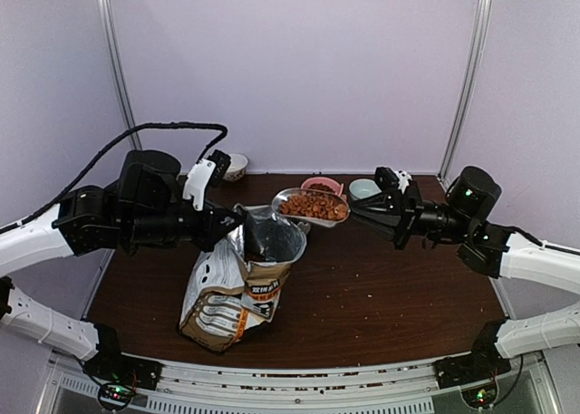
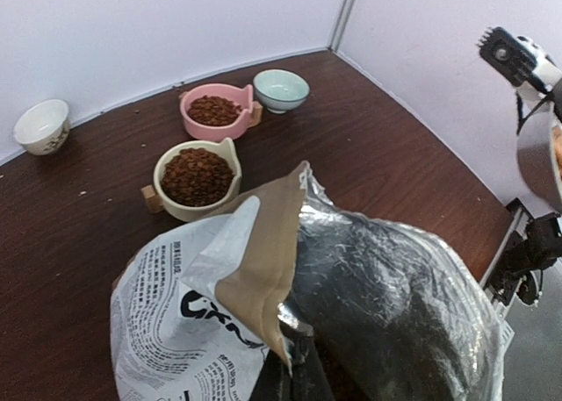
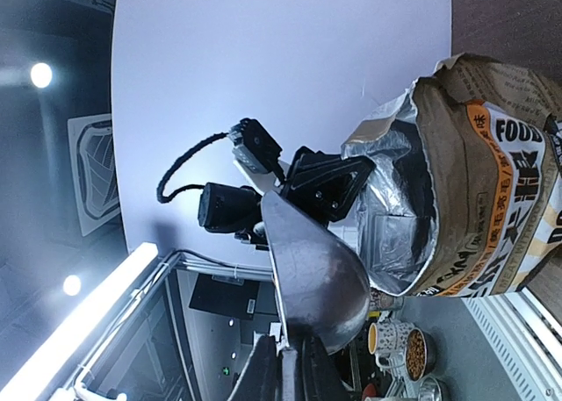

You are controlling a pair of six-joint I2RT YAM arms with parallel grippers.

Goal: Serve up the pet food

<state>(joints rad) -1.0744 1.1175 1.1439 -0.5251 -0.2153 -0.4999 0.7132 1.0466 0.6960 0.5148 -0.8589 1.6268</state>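
Fig.: L gripper (image 2: 294,373) fingers pinch the rim of the open pet-food bag (image 1: 231,292). R gripper (image 1: 356,211) fingers clamp the metal scoop (image 3: 316,287) handle. Kibble (image 1: 314,206) heaped in scoop, raised beside bag mouth. More in pink bowl (image 2: 188,120) & cream bowl (image 2: 167,199).

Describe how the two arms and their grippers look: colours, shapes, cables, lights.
Both arms have white links and black joints. The left arm carries a loose black cable and a white bracket near its wrist. The right arm shows a small green light. The left gripper and right gripper are black.
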